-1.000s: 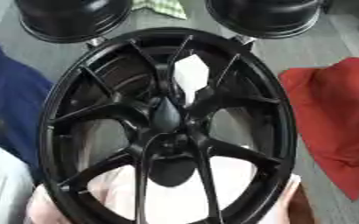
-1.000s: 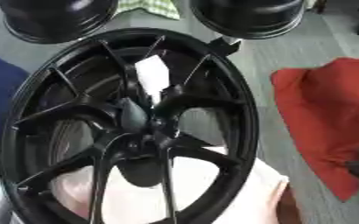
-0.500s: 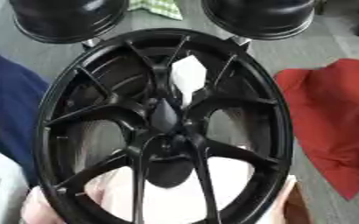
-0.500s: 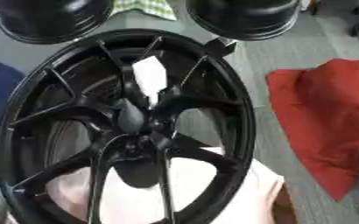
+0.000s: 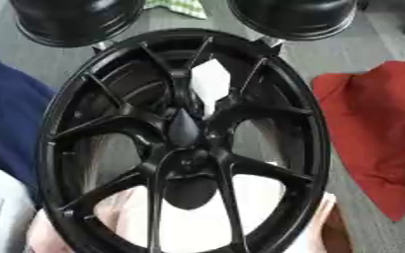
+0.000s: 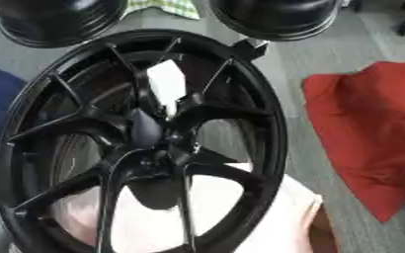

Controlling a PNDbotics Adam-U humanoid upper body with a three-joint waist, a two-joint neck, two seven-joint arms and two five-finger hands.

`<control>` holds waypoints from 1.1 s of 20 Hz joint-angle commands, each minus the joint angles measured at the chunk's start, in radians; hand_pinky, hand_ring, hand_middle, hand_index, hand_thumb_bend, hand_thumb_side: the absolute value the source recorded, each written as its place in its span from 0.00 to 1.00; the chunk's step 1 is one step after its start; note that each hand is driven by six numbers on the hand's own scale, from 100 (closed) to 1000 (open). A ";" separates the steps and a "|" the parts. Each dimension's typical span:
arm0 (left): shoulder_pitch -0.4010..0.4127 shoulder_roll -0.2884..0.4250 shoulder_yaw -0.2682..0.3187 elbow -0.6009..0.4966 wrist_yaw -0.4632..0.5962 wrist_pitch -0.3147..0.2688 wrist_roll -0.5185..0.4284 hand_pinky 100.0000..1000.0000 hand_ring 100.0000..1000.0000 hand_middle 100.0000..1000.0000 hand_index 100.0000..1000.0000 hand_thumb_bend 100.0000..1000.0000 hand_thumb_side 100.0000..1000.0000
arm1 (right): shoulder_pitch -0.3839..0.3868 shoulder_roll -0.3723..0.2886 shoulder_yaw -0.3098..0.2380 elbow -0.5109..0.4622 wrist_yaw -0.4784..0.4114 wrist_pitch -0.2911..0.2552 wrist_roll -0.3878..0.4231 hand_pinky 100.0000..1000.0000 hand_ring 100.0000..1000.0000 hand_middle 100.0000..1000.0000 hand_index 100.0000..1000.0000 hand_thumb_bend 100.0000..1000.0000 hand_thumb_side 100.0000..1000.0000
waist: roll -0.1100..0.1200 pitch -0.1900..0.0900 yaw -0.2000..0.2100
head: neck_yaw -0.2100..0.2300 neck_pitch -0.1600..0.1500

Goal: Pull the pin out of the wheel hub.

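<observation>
Where the gray floor (image 5: 370,44) spread out below the camera, stood filling most of both views a black wheel (image 5: 184,143), spokes fanning from a dark centre (image 5: 187,163) to the rim. Leaned slightly askew, its lower rim cut off by the bottom edge. Lay to the right, close beside the rim, a red cloth (image 5: 383,133). Showed along the left edge, partly behind the wheel, a dark blue cloth (image 5: 7,118). Sat beyond the top of the wheel two more round black rims (image 5: 72,20), one at each upper corner, with a scrap of green checked fabric (image 5: 180,6) between them. Appeared through the lower spoke gaps a pale pinkish-white surface (image 6: 266,207), shape not clear enough to name. Seen through an upper gap between spokes, just above the centre, a small white piece (image 5: 210,84), kind not discernible. Could not be made out any pin for certain; only a dark pointed shape (image 5: 183,128) rising from the centre. Appeared in neither view either robot hand, so released or clenched impossible to tell.
</observation>
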 commanded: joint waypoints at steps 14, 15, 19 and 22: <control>-0.002 0.049 0.003 -0.022 -0.012 0.004 -0.002 0.64 0.58 0.49 0.71 0.19 0.49 | 0.101 -0.320 -0.186 -0.025 -0.179 -0.101 -0.030 0.70 0.70 0.50 0.69 0.00 0.42 | -0.017 0.003 0.031 | -0.029 -0.001; -0.001 0.049 0.004 -0.021 -0.013 0.004 -0.003 0.64 0.58 0.49 0.71 0.19 0.49 | 0.108 -0.331 -0.196 -0.025 -0.180 -0.106 -0.043 0.70 0.70 0.51 0.69 0.00 0.40 | -0.020 0.004 0.035 | -0.031 -0.002; 0.008 0.057 0.008 -0.021 -0.016 0.004 0.001 0.64 0.58 0.49 0.71 0.19 0.49 | 0.129 -0.374 -0.228 -0.025 -0.172 -0.125 -0.082 0.71 0.72 0.52 0.70 0.00 0.39 | -0.030 0.005 0.042 | -0.035 -0.009; 0.015 0.067 0.012 -0.021 -0.019 0.005 0.004 0.64 0.58 0.49 0.71 0.19 0.49 | 0.142 -0.403 -0.235 -0.025 -0.147 -0.128 -0.095 0.71 0.72 0.52 0.70 0.00 0.36 | -0.038 0.004 0.039 | -0.032 -0.016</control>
